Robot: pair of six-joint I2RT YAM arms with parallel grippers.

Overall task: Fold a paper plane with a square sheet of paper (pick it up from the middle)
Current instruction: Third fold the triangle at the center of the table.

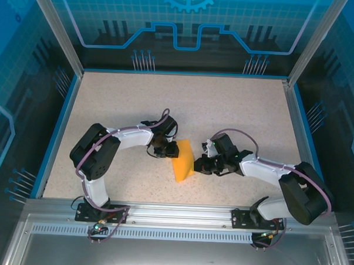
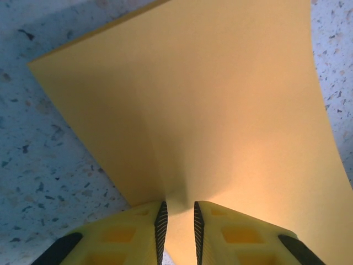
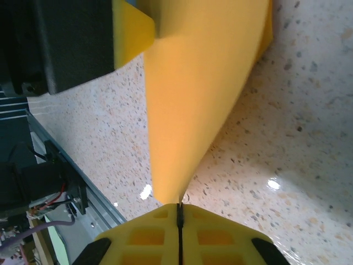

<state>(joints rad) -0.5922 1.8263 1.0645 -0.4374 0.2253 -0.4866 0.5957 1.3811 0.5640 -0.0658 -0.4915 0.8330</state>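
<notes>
Two arms bend inward from the near edge of the speckled desk, elbows out to the sides, wrists low and facing each other. The left gripper is over one edge of the paper with parted yellow fingers, whose black inner pads are ribbed, with the sheet beneath the narrow gap. The right gripper has its jaws pressed tight on the paper's opposite corner. Thin, smooth and plain orange, the paper bows in a soft curve between them, midway across the desk and nearer its near edge.
</notes>
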